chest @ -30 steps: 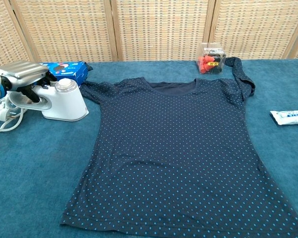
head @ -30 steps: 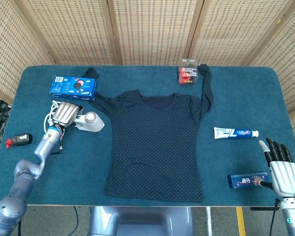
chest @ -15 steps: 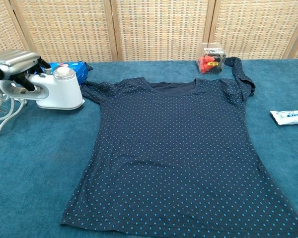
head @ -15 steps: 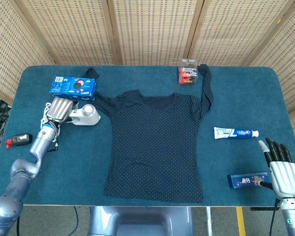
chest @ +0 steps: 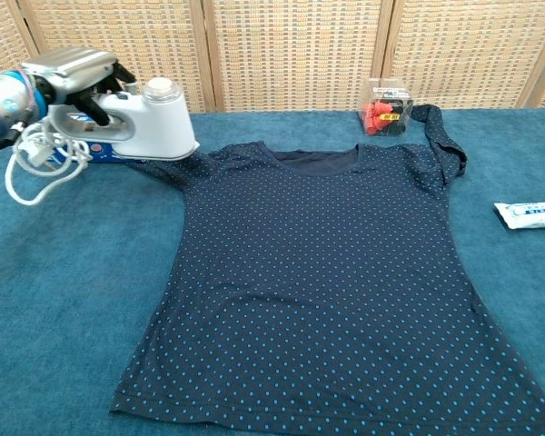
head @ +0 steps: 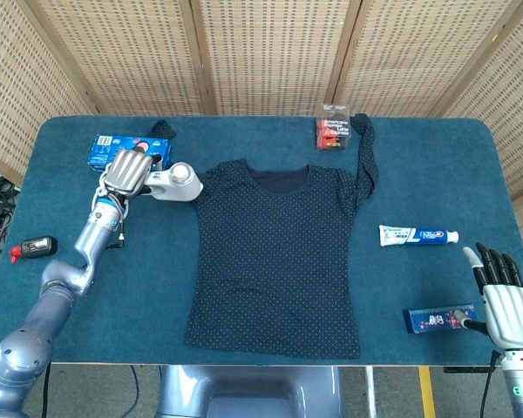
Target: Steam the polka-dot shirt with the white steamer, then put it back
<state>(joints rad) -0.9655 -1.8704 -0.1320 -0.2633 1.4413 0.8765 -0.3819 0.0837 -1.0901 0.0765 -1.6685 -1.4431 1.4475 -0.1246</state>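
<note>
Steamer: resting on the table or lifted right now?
Lifted. The left robot hand holds the steamer over the shirt sleeve.

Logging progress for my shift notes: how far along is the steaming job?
Done: the left hand grips the white steamer and holds it off the table, by the polka-dot shirt's sleeve. In hand: carrying it over the shirt. Left: steaming the flat shirt and putting the steamer back. The right hand rests open.
</note>
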